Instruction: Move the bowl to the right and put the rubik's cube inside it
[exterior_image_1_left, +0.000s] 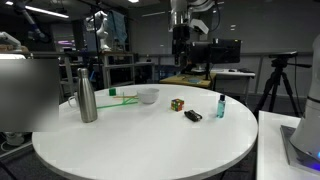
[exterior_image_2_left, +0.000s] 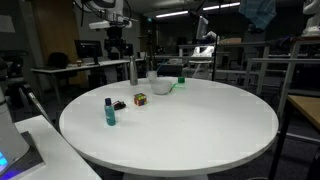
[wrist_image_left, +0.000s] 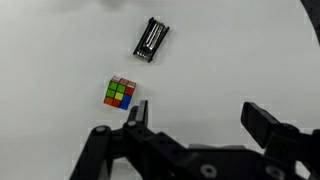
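The small white bowl (exterior_image_1_left: 148, 96) (exterior_image_2_left: 160, 86) sits on the round white table (exterior_image_1_left: 140, 140), apart from the cube. The multicoloured rubik's cube (exterior_image_1_left: 177, 104) (exterior_image_2_left: 141, 100) (wrist_image_left: 120, 93) lies between the bowl and a flat black object. My gripper (exterior_image_1_left: 180, 52) (exterior_image_2_left: 116, 48) (wrist_image_left: 200, 115) hangs high above the table, open, with nothing between its fingers (wrist_image_left: 265, 120). In the wrist view the cube lies just up and left of the left finger, with bare table under the jaws. The bowl is outside the wrist view.
A tall steel bottle (exterior_image_1_left: 87, 97) (exterior_image_2_left: 132, 72) stands beyond the bowl. The flat black object (exterior_image_1_left: 193, 116) (wrist_image_left: 151, 39) and a small teal bottle (exterior_image_1_left: 220, 106) (exterior_image_2_left: 110, 112) sit on the cube's other side. A small green item (exterior_image_1_left: 112, 92) lies near the steel bottle.
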